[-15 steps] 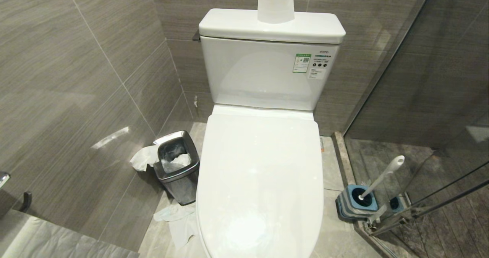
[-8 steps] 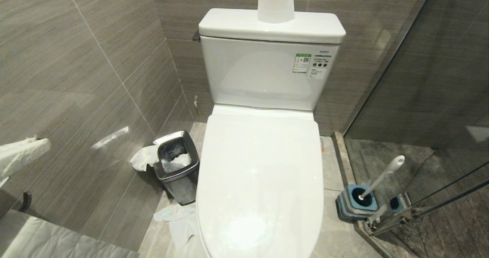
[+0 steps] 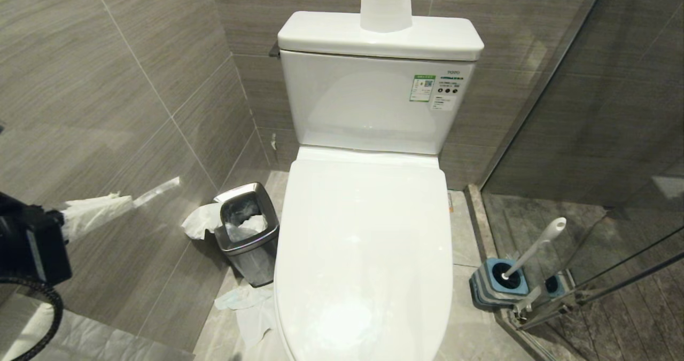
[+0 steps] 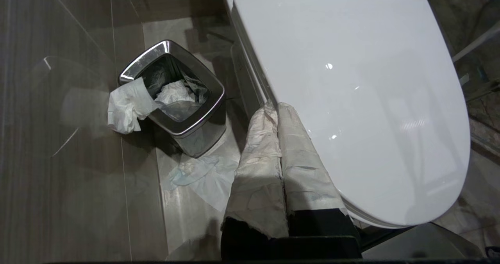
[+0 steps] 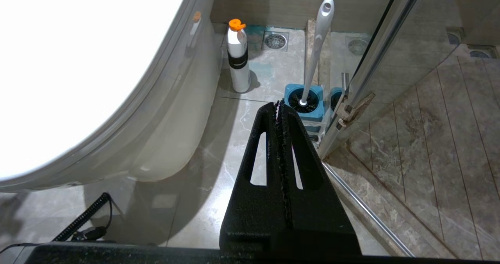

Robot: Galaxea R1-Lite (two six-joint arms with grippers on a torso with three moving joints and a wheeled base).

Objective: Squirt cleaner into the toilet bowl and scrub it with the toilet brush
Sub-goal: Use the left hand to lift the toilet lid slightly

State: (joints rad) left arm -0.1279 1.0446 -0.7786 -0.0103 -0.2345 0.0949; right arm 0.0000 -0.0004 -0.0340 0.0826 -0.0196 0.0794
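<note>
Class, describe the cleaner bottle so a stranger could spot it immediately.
Start at the white toilet bowl. On the floor beside it stands the cleaner bottle, near the toilet brush in its blue holder. Unlike the brush, it is a white bottle with an orange cap and dark band.

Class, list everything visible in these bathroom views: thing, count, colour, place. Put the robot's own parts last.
toilet: one, white, lid shut, centre.
paper roll: one, white, on the cistern.
bin: one, steel, floor left of toilet, paper inside.
loose tissue: white, floor beside bin.
brush: one, white handle, standing in holder.
holder: one, blue-grey, floor right of toilet.
cleaner: one, white, orange cap, floor beside toilet.
left gripper: shut, wrapped white, left of toilet.
right gripper: black, shut, low, right of toilet.
</note>
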